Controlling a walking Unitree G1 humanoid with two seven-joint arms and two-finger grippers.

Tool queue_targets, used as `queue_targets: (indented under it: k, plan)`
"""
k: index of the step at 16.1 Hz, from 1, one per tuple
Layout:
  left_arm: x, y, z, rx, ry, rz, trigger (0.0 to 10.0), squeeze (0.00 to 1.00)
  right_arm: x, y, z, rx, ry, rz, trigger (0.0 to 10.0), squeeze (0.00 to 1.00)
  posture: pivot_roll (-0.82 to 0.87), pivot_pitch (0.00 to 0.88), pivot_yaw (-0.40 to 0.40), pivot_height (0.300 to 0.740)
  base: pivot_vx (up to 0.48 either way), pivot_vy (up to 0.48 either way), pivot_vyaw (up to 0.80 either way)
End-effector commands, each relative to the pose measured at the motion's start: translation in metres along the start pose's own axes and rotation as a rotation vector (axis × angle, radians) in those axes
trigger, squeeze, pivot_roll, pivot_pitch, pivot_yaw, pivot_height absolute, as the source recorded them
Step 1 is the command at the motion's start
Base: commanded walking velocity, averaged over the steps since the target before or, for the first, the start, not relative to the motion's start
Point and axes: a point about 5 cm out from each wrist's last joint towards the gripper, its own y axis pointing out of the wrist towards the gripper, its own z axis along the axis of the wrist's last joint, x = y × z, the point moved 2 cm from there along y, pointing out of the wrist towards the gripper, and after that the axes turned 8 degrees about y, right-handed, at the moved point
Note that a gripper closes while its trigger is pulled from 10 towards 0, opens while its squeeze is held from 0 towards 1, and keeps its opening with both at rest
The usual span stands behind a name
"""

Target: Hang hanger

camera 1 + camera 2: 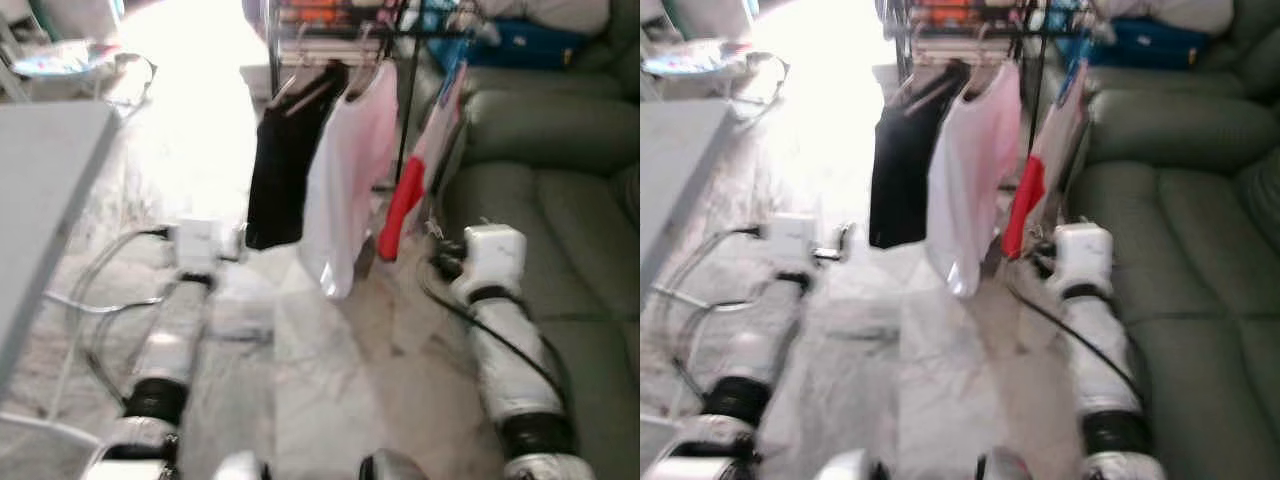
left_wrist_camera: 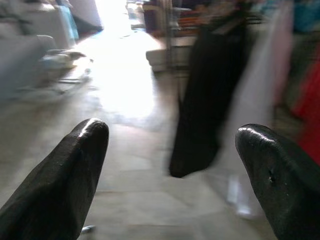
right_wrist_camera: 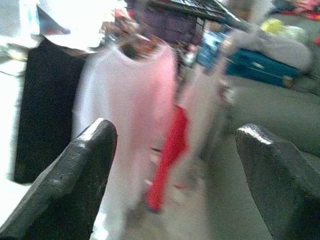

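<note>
A dark clothes rack (image 1: 405, 90) stands ahead of me on the pale floor. Three things hang from it on hangers (image 1: 300, 88): a black garment (image 1: 285, 170), a pale pink shirt (image 1: 345, 180) and a red cloth (image 1: 402, 205). Both my arms reach forward, short of the rack. My left gripper (image 2: 172, 135) is open with nothing between its fingers and points at the black garment (image 2: 205, 100). My right gripper (image 3: 175, 135) is also open and empty, facing the pink shirt (image 3: 130, 110) and the red cloth (image 3: 167, 160). The pictures are blurred.
A grey-green sofa (image 1: 540, 200) runs along the right, close to my right arm, with a blue bag (image 1: 530, 45) on it. A grey table edge (image 1: 40, 190) is at the left. Cables (image 1: 100, 290) loop beside my left arm.
</note>
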Motion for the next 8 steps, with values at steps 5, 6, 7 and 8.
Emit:
queue_targets:
  k: [5, 6, 7, 8]
  plan:
    - [0.0088, 0.0034, 0.0087, 0.042, -0.036, -0.046, 10.0, 0.0, 0.0065, -0.0007, -0.0111, -0.083, 0.017, -0.014, 10.0, 0.0, -0.06, 0.104, 0.022, 0.74, 0.052, 0.065, 0.0]
    - [0.0089, 0.0043, 0.0098, 0.05, -0.034, -0.054, 10.0, 0.0, 0.0061, -0.0008, -0.0098, -0.073, 0.017, -0.013, 10.0, 0.0, -0.06, 0.104, 0.022, 0.74, 0.289, 0.386, 0.0]
    - [0.0089, 0.0047, 0.0104, 0.052, -0.035, -0.055, 10.0, 0.0, 0.0062, -0.0008, -0.0099, -0.075, 0.018, -0.013, 10.0, 0.0, -0.06, 0.106, 0.023, 0.74, 0.289, 0.386, 0.0]
    - [0.0088, 0.0052, 0.0113, 0.055, -0.035, -0.054, 10.0, 0.0, 0.0062, -0.0007, -0.0099, -0.078, 0.018, -0.012, 10.0, 0.0, -0.06, 0.106, 0.023, 0.74, 0.292, 0.379, 0.0]
